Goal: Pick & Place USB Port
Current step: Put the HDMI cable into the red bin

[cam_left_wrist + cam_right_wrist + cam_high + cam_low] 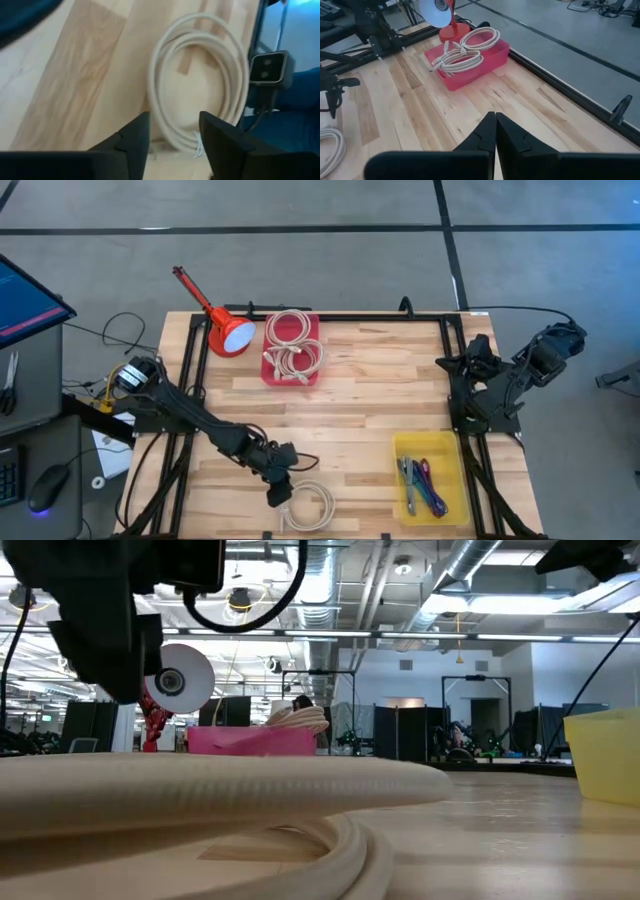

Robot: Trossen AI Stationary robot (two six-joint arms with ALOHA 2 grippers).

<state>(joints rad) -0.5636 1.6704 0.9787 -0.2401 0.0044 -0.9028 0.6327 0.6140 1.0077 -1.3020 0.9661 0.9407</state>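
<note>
A coiled white USB cable (307, 505) lies flat on the wood near the table's near edge; it fills the foreground of the low view (200, 795). My left gripper (279, 491) hovers over the coil's left side, open. In the left wrist view its two fingers (172, 137) stand on either side of the coil's strands (200, 85), and I see no touch. My right gripper (495, 131) is shut and held back at the table's right edge (480, 370), holding nothing.
A pink tray (291, 348) with more white cables sits at the far side, beside a red lamp (225, 330). A yellow bin (428, 475) with coloured cables stands near right. A small camera (268, 67) stands just past the coil at the near edge.
</note>
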